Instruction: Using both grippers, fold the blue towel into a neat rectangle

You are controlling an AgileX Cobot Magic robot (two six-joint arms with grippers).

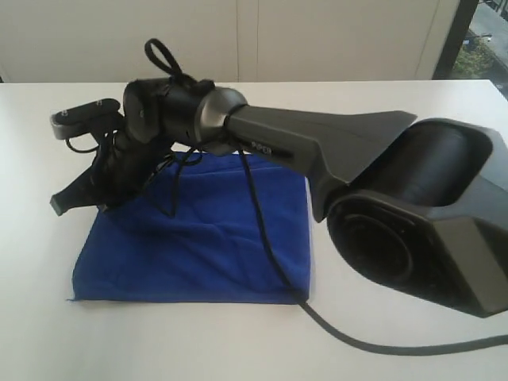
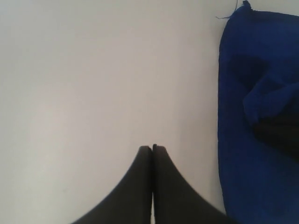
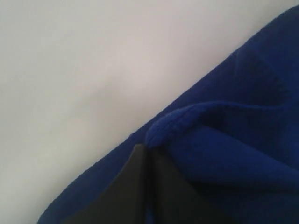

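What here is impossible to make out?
Exterior view: the arm hides part of the far edge of the blue towel; the left gripper is unseen.
Right wrist view: whether the right gripper pinches the cloth bunched at its tips; too blurred.
Left wrist view: the frame cuts off the towel.

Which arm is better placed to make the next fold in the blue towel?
Right. The right claw is shut at a lifted fold of the towel, apparently pinching it. The left claw is shut over bare table beside the towel.
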